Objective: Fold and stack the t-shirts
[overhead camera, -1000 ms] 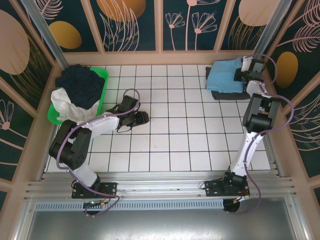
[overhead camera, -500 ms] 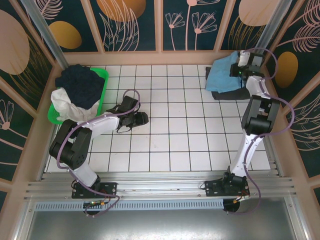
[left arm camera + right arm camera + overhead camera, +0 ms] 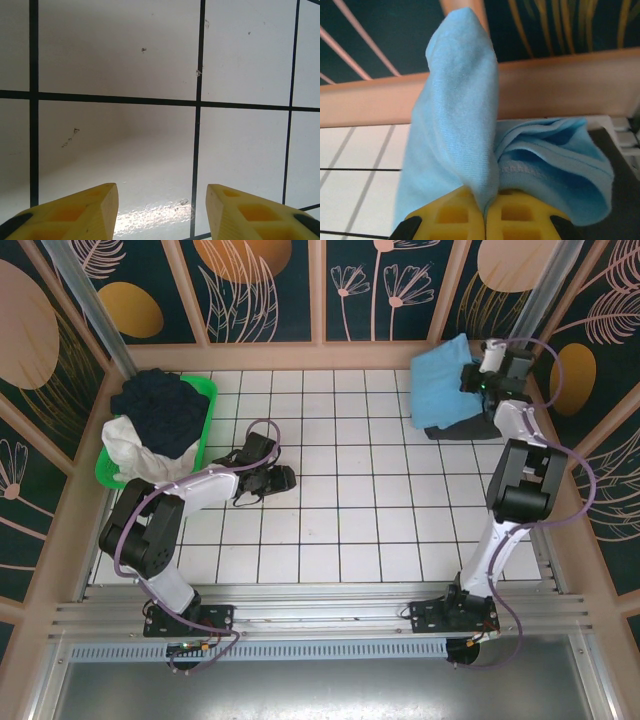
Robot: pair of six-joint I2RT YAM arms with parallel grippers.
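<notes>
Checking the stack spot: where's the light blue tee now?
In the top view the light blue tee is at the far right corner of the table. It is pinched in the shut right gripper and draped over the dark grey tee.

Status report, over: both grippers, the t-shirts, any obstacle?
Right gripper shut on light blue t-shirt, edge held up over dark grey t-shirt. Left gripper open, empty, over tiles. Green basket far left, no obstacle.
</notes>
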